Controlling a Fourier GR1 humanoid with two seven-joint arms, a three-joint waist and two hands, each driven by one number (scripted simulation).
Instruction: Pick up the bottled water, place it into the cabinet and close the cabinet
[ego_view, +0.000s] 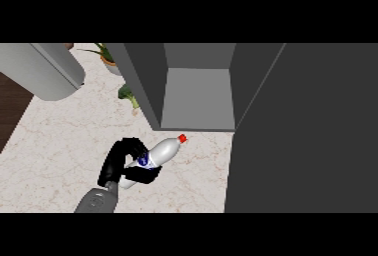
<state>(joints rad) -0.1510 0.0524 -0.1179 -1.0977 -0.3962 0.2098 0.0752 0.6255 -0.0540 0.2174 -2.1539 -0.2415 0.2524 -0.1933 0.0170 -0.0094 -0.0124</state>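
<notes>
At the far left of the frame a strip of dark brown floor (13, 107) shows beside the pale marbled counter (59, 150), and above it, in the upper left, a large grey cylinder-like body (50, 70) slants across the counter's corner. Just right of that, near the top edge, a potted plant (105, 55) with thin green leaves stands against the cabinet's side, and below it a small green vegetable, seemingly broccoli (128, 95), lies on the counter close to the cabinet wall. In the lower left-centre a grey forearm (94, 201) comes up from the bottom edge and ends in the one black hand (118, 162) in view, which sits on the left half of the frame; which arm it belongs to cannot be told for certain, though its place suggests the left. Its fingers and thumb are curled round the lower body of the bottled water (159, 155), a white bottle with a blue label and a red cap, tilted so the cap points up and right toward the cabinet's opening. The bottle is outside the cabinet, just below its front edge. The cabinet (198, 95) stands open at centre top, its grey floor showing. Its dark door (303, 130) fills the right side of the frame.
</notes>
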